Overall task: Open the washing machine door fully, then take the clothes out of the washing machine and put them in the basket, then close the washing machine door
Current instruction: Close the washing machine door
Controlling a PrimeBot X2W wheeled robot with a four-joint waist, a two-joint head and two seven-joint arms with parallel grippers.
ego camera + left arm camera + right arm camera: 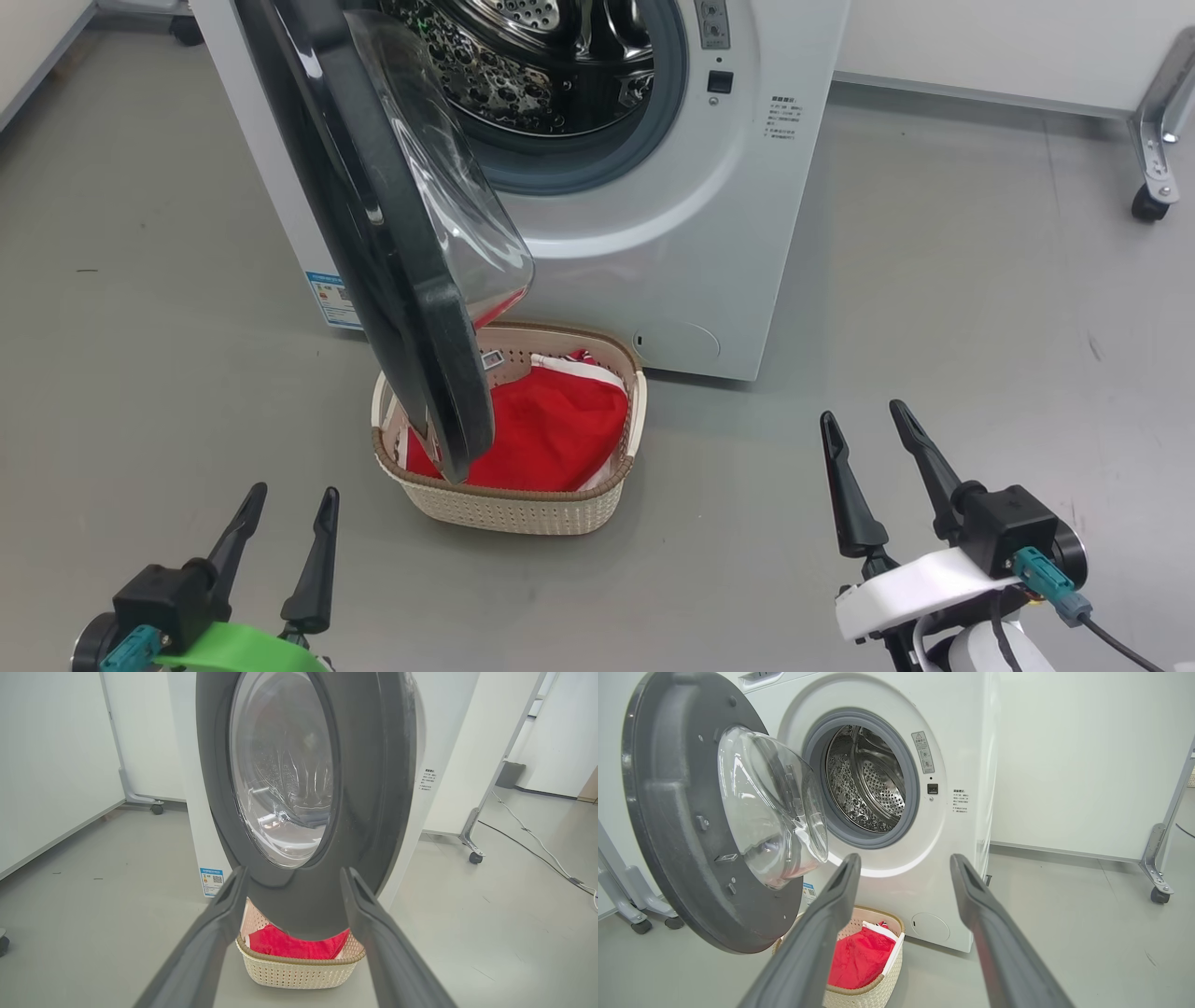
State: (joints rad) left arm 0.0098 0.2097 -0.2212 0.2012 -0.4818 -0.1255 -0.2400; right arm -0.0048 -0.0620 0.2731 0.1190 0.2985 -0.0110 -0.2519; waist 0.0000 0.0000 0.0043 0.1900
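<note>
The white washing machine (709, 261) stands ahead with its door (373, 233) swung wide open toward me; the steel drum (523, 56) shows no fabric. The cream basket (523, 509) sits on the floor before the machine, partly under the door's lower edge. Red clothes (551, 429) with white trim lie in it. My left gripper (289, 495) is open at the lower left, short of the basket, and my right gripper (864, 415) is open at the lower right. In the left wrist view, the door (364, 788) faces me above the basket (299, 970). The right wrist view has door (677, 826), drum (868, 784), basket (873, 989), clothes (859, 961).
Grey floor (934, 327) stretches to the right of the machine. A wheeled metal stand (1153, 140) is at the far right, with another caster leg (472, 849) and cables (537, 844) in the left wrist view. White panels stand to the left.
</note>
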